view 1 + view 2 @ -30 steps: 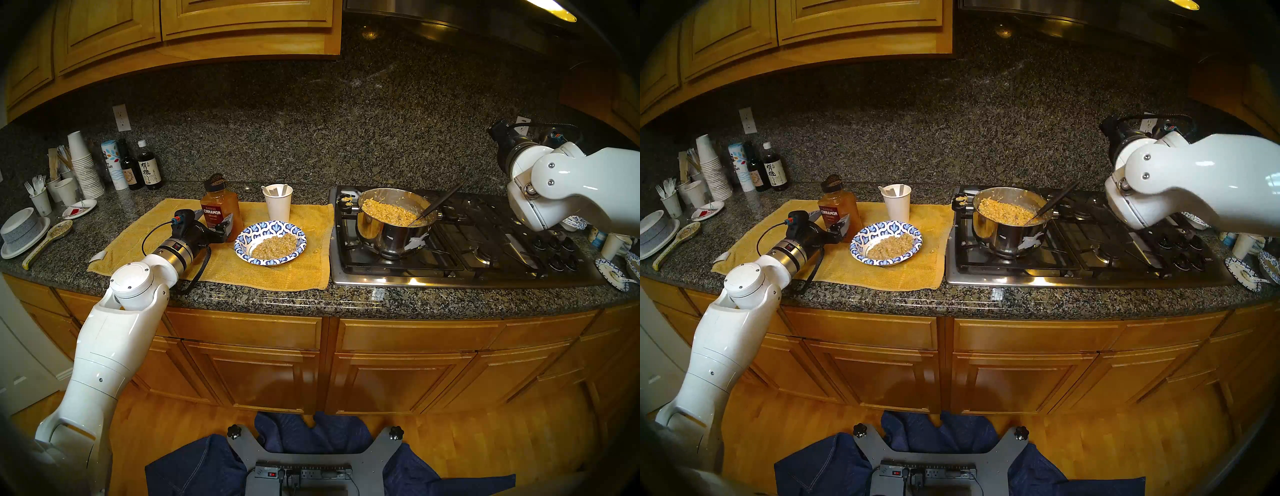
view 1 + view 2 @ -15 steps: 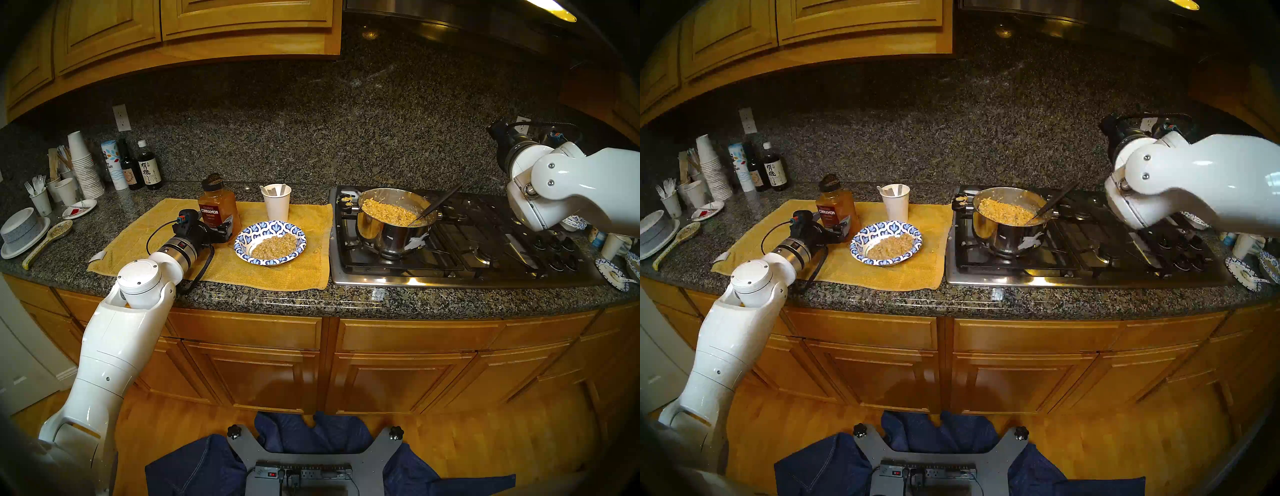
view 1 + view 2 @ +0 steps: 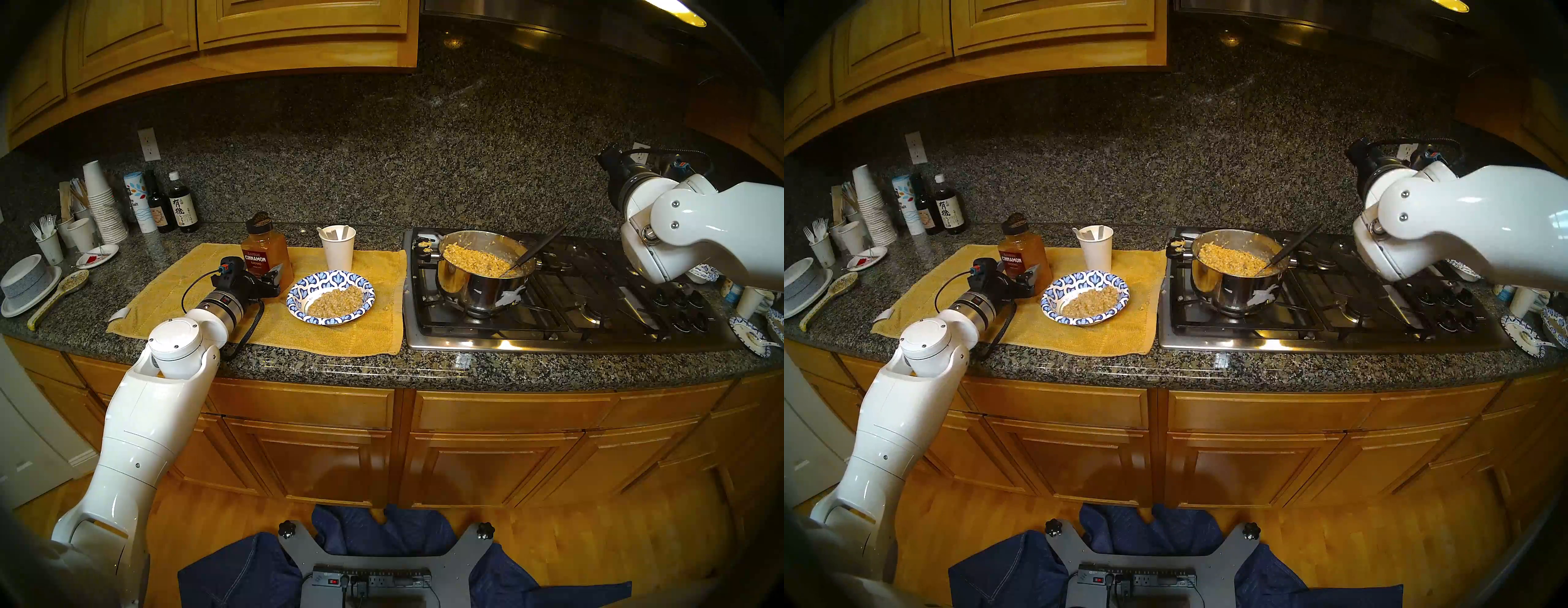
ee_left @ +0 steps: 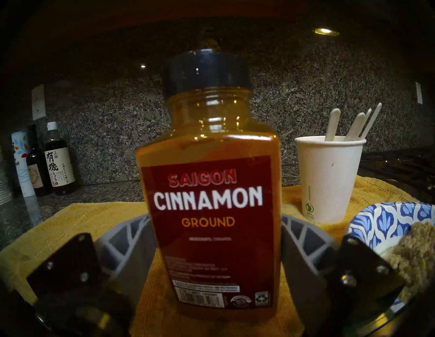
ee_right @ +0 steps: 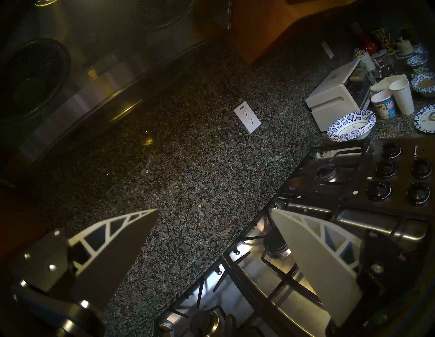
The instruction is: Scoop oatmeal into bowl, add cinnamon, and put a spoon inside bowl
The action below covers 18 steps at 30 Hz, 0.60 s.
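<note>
Cinnamon jar [image 4: 211,211]: clear, orange-brown powder, dark lid, red label, upright on yellow towel [image 3: 178,280]. Left gripper [image 4: 216,237] fingers flank it, contact unclear. Right gripper [image 5: 211,211] open, empty.

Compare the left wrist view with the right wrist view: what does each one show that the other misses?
Only the left wrist view shows the cinnamon jar standing between the left claw's fingers, with the white cup of spoons and the bowl's oatmeal beside it. Only the right wrist view shows the right claw open and empty over the stove, plus an empty patterned bowl. Both share the granite backsplash.
</note>
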### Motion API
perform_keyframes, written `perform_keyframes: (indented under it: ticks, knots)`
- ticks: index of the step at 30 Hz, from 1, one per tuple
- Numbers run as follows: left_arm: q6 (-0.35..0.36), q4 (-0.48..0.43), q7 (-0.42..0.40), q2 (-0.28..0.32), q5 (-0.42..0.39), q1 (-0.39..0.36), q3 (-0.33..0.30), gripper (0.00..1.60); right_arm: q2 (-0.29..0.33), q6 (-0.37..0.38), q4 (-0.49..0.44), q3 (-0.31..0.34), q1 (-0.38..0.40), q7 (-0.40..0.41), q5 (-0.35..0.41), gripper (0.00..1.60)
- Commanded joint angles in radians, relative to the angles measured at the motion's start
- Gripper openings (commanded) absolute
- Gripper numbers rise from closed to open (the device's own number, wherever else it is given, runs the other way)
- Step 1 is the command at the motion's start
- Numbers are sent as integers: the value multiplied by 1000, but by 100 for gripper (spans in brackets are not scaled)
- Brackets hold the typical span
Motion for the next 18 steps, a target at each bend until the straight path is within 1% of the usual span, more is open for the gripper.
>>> perform_keyframes:
  ticks: [1,2,3,9,10,11,18]
  knots:
    - [-6,-6,14,-4,1,-24,-12,29,0,0,5,29,19,-107,-31,160]
    - [-5,-7,17,-6,2,-23,-12,23,1,0,5,28,19,-102,-30,160]
    - [-5,-7,18,-6,2,-22,-13,0,1,0,5,30,18,-108,-33,160]
    - [-8,-17,35,-11,4,-16,-26,0,2,0,5,31,17,-106,-34,160]
    - [-10,-21,40,-12,4,-16,-33,0,3,0,6,27,18,-90,-28,160]
    - [-7,-26,41,-10,2,-16,-38,0,3,0,6,30,17,-100,-32,160]
    - [4,-60,53,-10,-15,-18,-73,0,4,0,6,25,19,-81,-23,160]
